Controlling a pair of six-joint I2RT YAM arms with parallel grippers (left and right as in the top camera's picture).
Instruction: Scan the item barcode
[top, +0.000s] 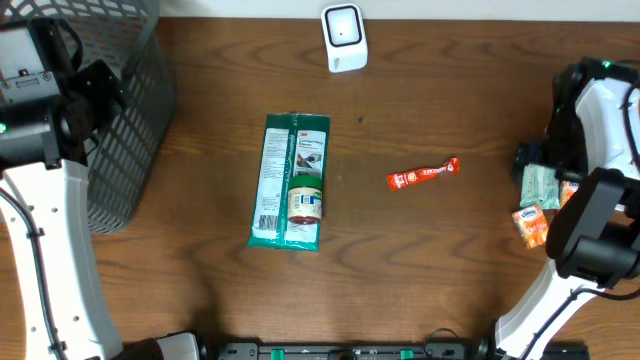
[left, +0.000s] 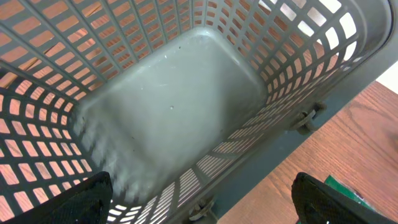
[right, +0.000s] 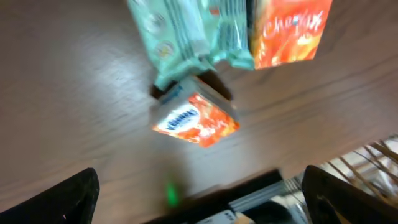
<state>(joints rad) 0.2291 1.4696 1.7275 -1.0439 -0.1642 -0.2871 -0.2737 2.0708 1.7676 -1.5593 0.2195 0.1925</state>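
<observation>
Spread wide, the left gripper (left: 208, 202) is held over the grey basket (left: 186, 93) — its bare floor is shown. Mid-table a green packet (top: 290, 180) is laid, well apart from both grippers; an orange box (right: 196, 121) is seen just beneath the right gripper (right: 202, 199) — jaws parted, nothing held.

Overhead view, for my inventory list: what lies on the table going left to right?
Gray mesh basket → green 3M package → white scanner → red snack stick → orange packet.
</observation>
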